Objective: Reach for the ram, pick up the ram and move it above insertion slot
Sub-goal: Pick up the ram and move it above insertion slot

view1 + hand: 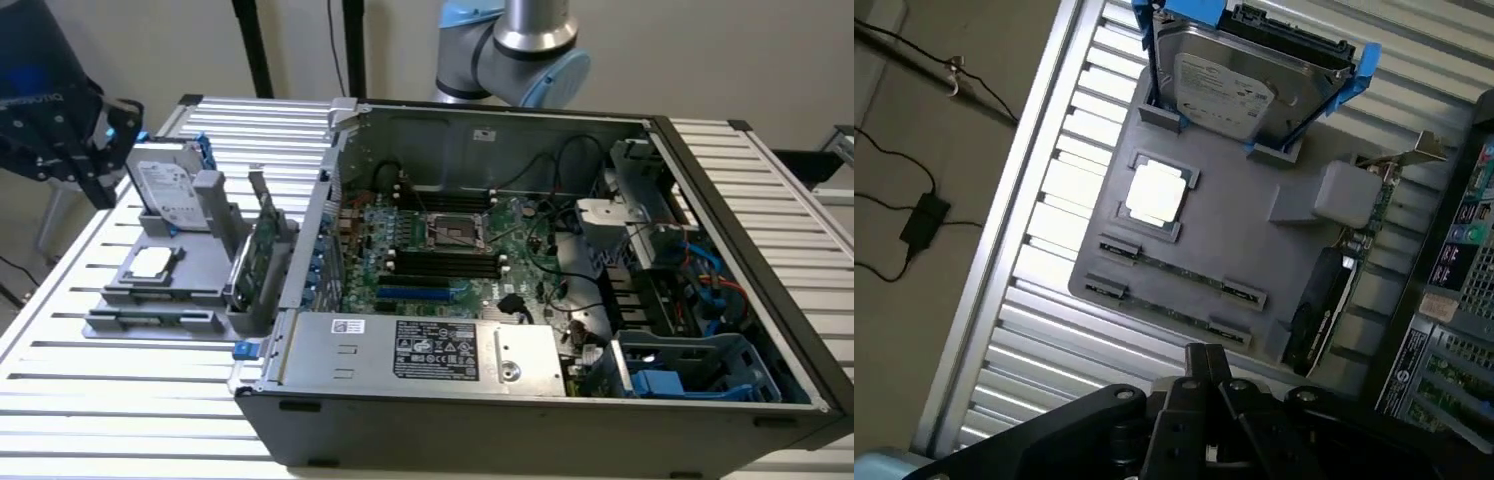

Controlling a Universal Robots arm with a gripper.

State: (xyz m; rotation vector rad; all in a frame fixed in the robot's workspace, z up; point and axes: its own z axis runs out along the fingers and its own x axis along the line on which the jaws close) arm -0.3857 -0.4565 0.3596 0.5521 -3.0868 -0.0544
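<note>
Slats of a silver aluminium table (134, 390) carry an open grey computer case (534, 420) in the exterior view. On that view's left, a flat grey holder plate (198, 268) keeps the long, thin green ram (150, 318) lying in a slot at its near edge. The black gripper (83, 160) hangs beyond the plate's far side, well apart from the ram. In the wrist view, the gripper sits over the slats near the ram without touching it. I cannot tell whether it is open or closed.

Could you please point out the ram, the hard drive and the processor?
ram (1182, 272), wrist view, middle of one stick
hard drive (1226, 92), wrist view, labelled face
processor (1154, 192), wrist view, metal lid
</note>
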